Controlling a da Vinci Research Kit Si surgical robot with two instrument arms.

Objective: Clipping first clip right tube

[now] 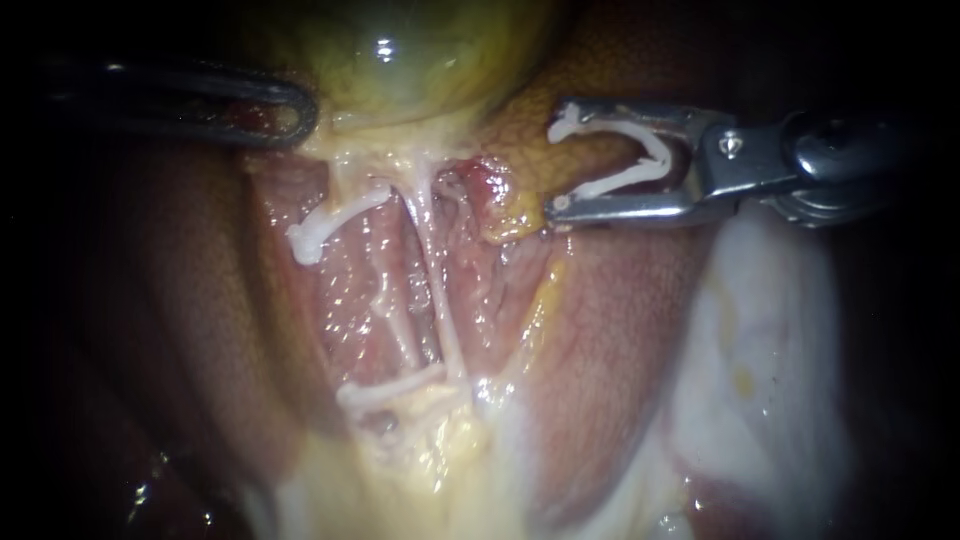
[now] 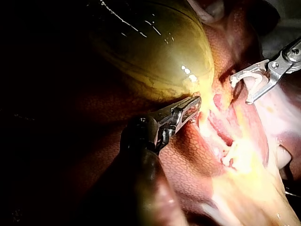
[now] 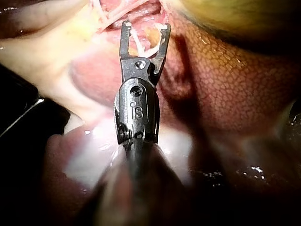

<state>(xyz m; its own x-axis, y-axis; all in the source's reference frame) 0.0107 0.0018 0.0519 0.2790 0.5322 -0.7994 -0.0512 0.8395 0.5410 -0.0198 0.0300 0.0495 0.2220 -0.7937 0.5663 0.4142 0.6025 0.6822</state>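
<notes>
Grips open clip (image 1: 655,150) in right instrument's (image 1: 560,158) end effector, gallbladder (image 1: 420,50) in left instrument's (image 1: 290,112) — may snag fat (image 1: 505,215) short of right tube (image 1: 442,300).

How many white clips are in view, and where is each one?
3. An upper clip lies just below the gallbladder; a lower clip sits further down; an open clip is carried in the right instrument. Tissue may hide more.

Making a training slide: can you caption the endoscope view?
Right instrument holds an open clip beside the tubes; left instrument grips the gallbladder above two placed clips.
</notes>
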